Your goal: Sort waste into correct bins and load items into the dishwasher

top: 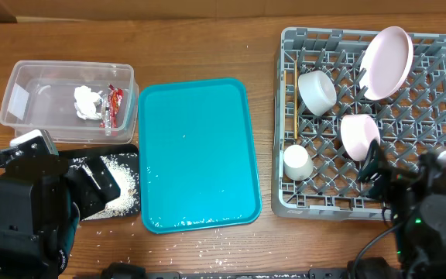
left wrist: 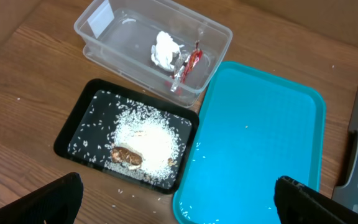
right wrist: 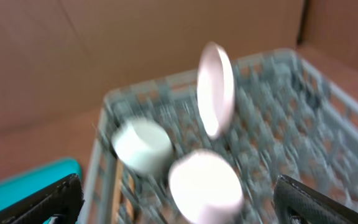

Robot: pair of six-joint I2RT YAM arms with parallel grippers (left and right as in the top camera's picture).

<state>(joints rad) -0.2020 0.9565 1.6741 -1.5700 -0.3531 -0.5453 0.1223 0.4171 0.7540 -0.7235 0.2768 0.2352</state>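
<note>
The clear tub (top: 14, 77) holds the white tissue (top: 87, 101) and red wrapper (top: 114, 105); both show in the left wrist view, tissue (left wrist: 165, 48) and wrapper (left wrist: 188, 65). The black tray (top: 130, 151) holds white rice (left wrist: 145, 140) and a brown scrap (left wrist: 126, 155). The grey rack (top: 440, 139) holds a pink plate (top: 385, 62) on edge, a white bowl (top: 317, 91), a pink bowl (top: 357, 136), a small white cup (top: 297, 163) and chopsticks (top: 292, 101). My left gripper (top: 99, 186) (left wrist: 178, 186) is open and empty above the black tray. My right gripper (top: 372, 167) (right wrist: 178, 186) is open and empty above the pink bowl (right wrist: 205, 183).
The teal tray (top: 196, 155) lies between the black tray and the rack, with a few rice grains on it. Loose grains dot the table along the front edge. The right wrist view is blurred. Cardboard walls stand behind the rack.
</note>
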